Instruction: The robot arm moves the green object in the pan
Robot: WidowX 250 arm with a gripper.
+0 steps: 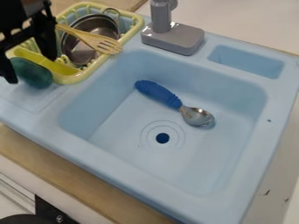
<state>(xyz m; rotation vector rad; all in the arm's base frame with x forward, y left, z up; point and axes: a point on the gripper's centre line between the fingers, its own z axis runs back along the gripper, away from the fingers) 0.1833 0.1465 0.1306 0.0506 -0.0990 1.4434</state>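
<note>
Gripper (32, 71) at upper L, pincer clamped on dk green oval obj (36, 75) by yellow dish rack (73, 79) w/ metal pan (106, 31) in it. Blue-handled spoon (159, 93) in lt blue sink (119, 131), nr drain (163, 138).

sink (64, 142): spoon (161, 95) in basin, behind drain (163, 138). faucet (172, 38) on rim, top centre; small compartment (248, 62) to its right. rack (135, 29), upper left: pan (106, 27) inside, fork (92, 41) across pan.
</note>
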